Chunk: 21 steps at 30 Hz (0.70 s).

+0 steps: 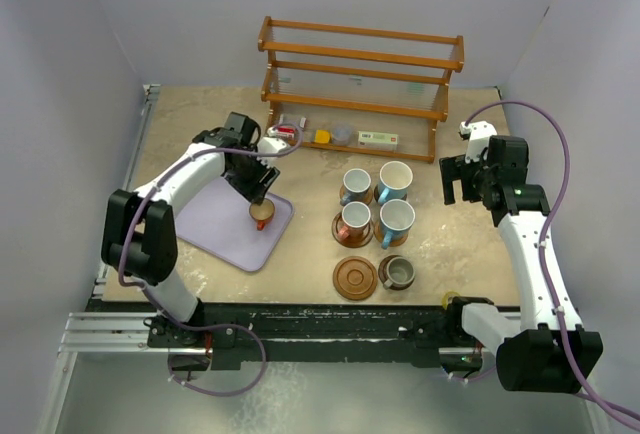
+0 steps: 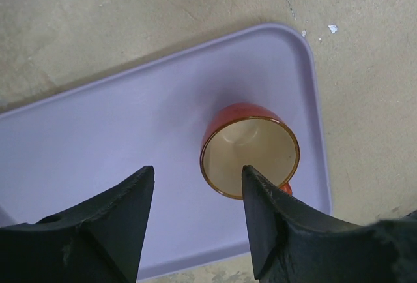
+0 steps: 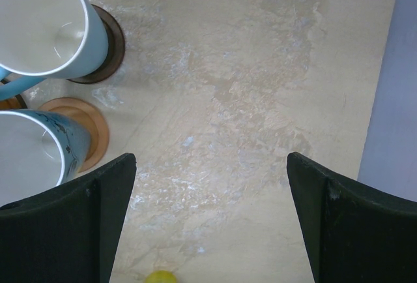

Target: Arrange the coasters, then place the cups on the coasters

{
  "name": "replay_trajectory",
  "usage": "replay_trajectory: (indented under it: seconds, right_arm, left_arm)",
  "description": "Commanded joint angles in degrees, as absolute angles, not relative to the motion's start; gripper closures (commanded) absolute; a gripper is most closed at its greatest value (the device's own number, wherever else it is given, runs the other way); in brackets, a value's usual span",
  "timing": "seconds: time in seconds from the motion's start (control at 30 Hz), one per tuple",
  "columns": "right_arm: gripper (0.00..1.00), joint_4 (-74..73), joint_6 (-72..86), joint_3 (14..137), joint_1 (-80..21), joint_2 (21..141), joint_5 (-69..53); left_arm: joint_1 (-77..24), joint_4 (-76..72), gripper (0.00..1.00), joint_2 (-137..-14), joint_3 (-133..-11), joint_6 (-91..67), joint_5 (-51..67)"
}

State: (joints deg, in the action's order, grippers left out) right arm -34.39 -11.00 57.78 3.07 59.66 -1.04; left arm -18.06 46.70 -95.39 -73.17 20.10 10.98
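A copper-orange cup [image 1: 262,216] [image 2: 249,149] stands upright on the lavender tray [image 1: 215,216] [image 2: 117,139]. My left gripper [image 1: 257,197] [image 2: 199,173] hovers right over it, open; one fingertip [image 2: 255,178] lies over the cup's mouth and the other over the tray, so the cup's near wall sits between them. Mid-table, cups sit on coasters: pale blue ones [image 1: 394,181] [image 1: 396,221] [image 1: 355,186], a copper one [image 1: 354,222] and a grey-green one [image 1: 398,272]. One grooved coaster [image 1: 355,278] lies bare. My right gripper [image 1: 453,186] [image 3: 212,165] hangs open over bare table, beside two blue cups [image 3: 45,22] [image 3: 29,156].
A wooden rack [image 1: 360,74] stands at the back, with small boxes and packets [image 1: 378,139] under it. Pale walls close in both sides. In the right wrist view, a small yellow object [image 3: 159,276] shows at the bottom edge.
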Motion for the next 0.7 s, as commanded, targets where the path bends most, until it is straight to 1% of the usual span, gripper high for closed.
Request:
replay_trajectory:
  seconds: [0.0,0.33,0.53,0.67]
  right_arm:
    - [0.0,-34.11,-11.06,58.54,3.57,59.21,-2.24]
    - [0.0,-34.24,-11.05,58.48,3.52,59.28,-2.81]
    - [0.0,-34.19,-11.02,58.45,3.58,59.46,-2.9]
    - [0.0,-34.21,-11.07,58.45,3.56,59.5,-2.9]
  left_arm:
    - [-17.86,44.65,0.48,-97.85,-72.7,21.38,14.69]
    - [-17.85,42.79,0.67,-101.65,-70.67,20.99,16.26]
    - [-17.9,42.11,0.83,-101.32,-69.95,20.87,16.44]
    - [-17.97,42.23,0.9,-100.3,-70.13,21.5,15.62]
